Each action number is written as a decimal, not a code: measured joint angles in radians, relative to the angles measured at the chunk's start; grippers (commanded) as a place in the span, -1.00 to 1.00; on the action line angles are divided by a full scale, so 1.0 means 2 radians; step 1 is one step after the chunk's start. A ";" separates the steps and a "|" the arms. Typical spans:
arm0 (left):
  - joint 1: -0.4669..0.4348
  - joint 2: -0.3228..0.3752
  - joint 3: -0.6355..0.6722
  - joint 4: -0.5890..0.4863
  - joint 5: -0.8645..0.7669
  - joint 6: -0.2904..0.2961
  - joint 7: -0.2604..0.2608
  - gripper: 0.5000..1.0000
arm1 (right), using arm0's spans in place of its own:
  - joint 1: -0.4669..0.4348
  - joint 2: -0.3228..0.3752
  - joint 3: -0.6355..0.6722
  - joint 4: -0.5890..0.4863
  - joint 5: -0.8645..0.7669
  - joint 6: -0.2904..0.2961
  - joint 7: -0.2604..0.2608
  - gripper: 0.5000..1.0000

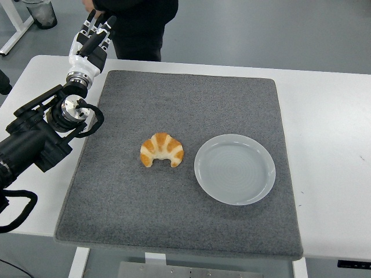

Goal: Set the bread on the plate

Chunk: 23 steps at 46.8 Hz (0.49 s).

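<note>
A golden croissant-shaped bread (162, 150) lies on the grey mat (185, 98), a little left of centre. A pale, empty round plate (235, 168) sits on the mat just to its right, not touching it. My left hand (93, 36) is raised at the far left corner of the table, well behind and left of the bread, fingers extended and holding nothing. The right arm is not in the picture.
The mat covers most of the white table (330, 116). A person in dark clothes (139, 26) stands behind the table's far edge, close to my left hand. A dark bin (40, 13) stands on the floor at top left.
</note>
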 measured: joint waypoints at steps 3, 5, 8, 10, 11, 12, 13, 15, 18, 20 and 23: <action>0.000 0.000 0.000 0.000 0.000 0.000 -0.003 1.00 | 0.000 0.000 0.000 0.000 0.000 0.000 0.000 0.81; 0.000 0.000 0.000 0.000 0.002 0.001 -0.007 1.00 | 0.000 0.000 0.000 0.000 0.000 0.000 0.000 0.81; 0.000 0.000 0.002 0.002 0.011 0.003 -0.007 1.00 | 0.000 0.000 0.000 0.000 0.000 0.000 0.000 0.81; 0.000 0.000 0.002 0.002 0.020 0.002 -0.007 1.00 | 0.000 0.000 0.000 0.000 0.000 0.000 0.000 0.82; -0.001 0.000 0.003 0.001 0.025 0.000 -0.007 1.00 | 0.000 0.000 0.000 0.000 0.000 0.000 0.000 0.81; -0.002 0.001 0.004 0.001 0.034 0.000 -0.007 1.00 | 0.000 0.000 0.000 0.000 0.000 0.000 0.000 0.81; -0.004 0.002 0.005 0.002 0.044 -0.001 -0.007 1.00 | 0.000 0.000 0.000 0.000 0.000 0.000 0.000 0.81; -0.009 0.004 0.006 0.002 0.066 -0.001 -0.007 1.00 | 0.000 0.000 0.000 0.000 0.000 0.000 0.000 0.81; -0.017 0.006 0.006 0.000 0.118 -0.003 -0.005 1.00 | 0.000 0.000 0.000 0.000 0.000 0.000 0.000 0.81; -0.022 0.007 0.012 -0.002 0.163 -0.006 -0.003 1.00 | 0.000 0.000 0.000 0.000 0.000 0.000 0.000 0.81; -0.036 0.009 0.041 -0.008 0.237 -0.016 -0.003 1.00 | 0.000 0.000 0.000 0.000 0.000 0.000 0.000 0.81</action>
